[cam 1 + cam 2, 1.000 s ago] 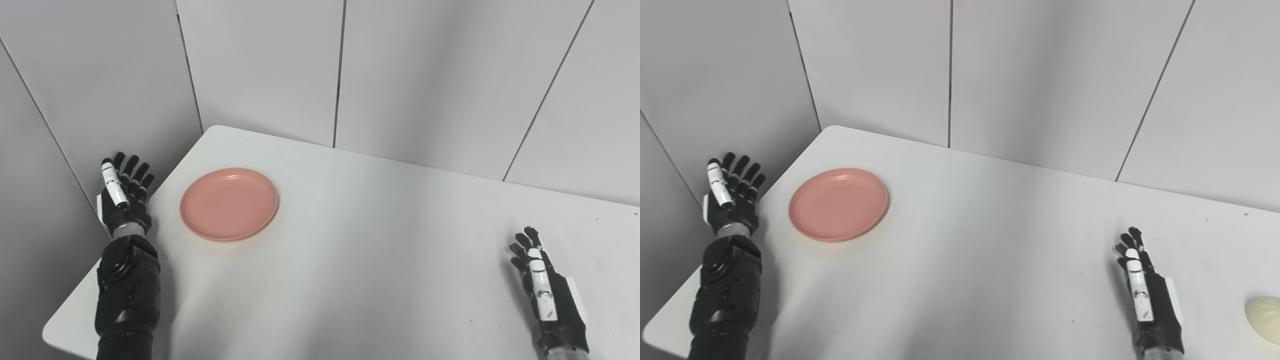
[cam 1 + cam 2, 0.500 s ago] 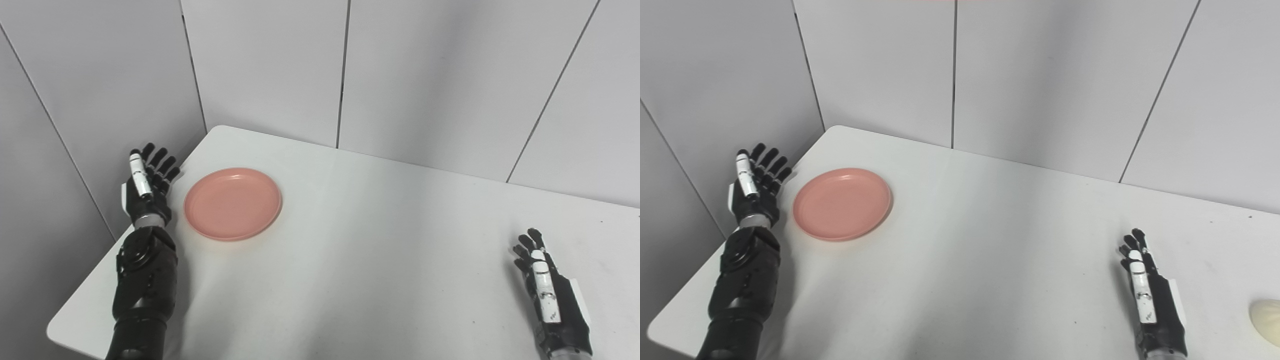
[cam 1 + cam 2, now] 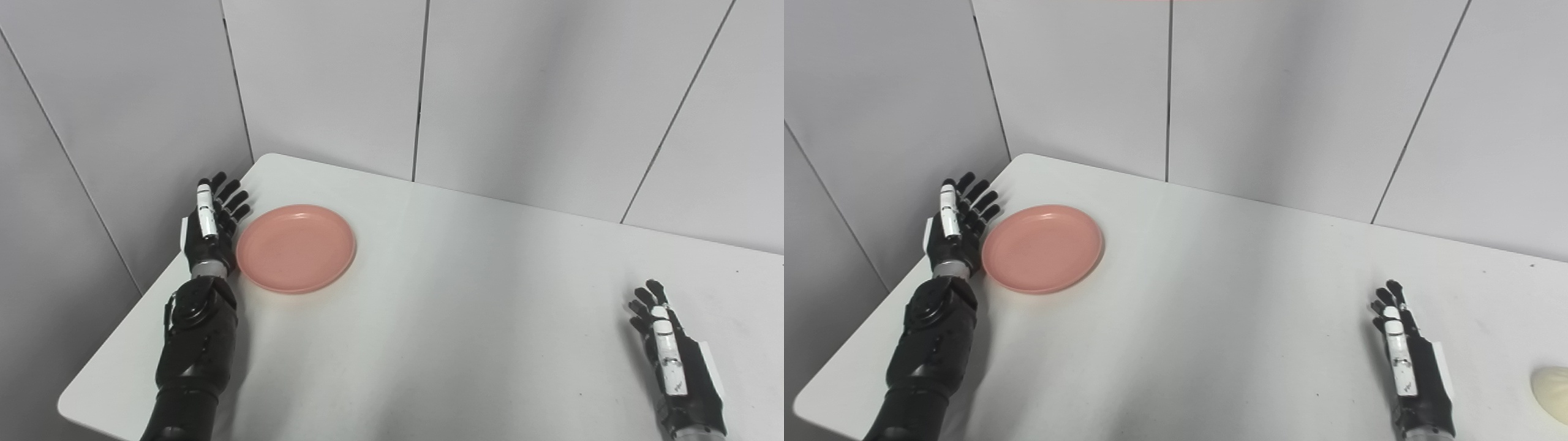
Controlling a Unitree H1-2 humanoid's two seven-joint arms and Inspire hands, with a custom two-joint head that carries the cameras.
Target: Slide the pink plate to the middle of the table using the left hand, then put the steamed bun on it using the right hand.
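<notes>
White table [image 3: 465, 318], pink plate [image 3: 296, 248] against left hand [image 3: 211, 236] fingers [image 3: 236, 199].

A smooth white table [image 3: 465, 318] with rounded corners fills the lower part of both views; its far corner lies just beyond the fingers at the left. Plain pale grey wall panels [image 3: 324, 79], split by thin dark vertical seams, rise behind it, meeting in a corner above those fingers. A few tiny dark specks [image 3: 1532, 266] dot the tabletop past the fingers at the right.
</notes>
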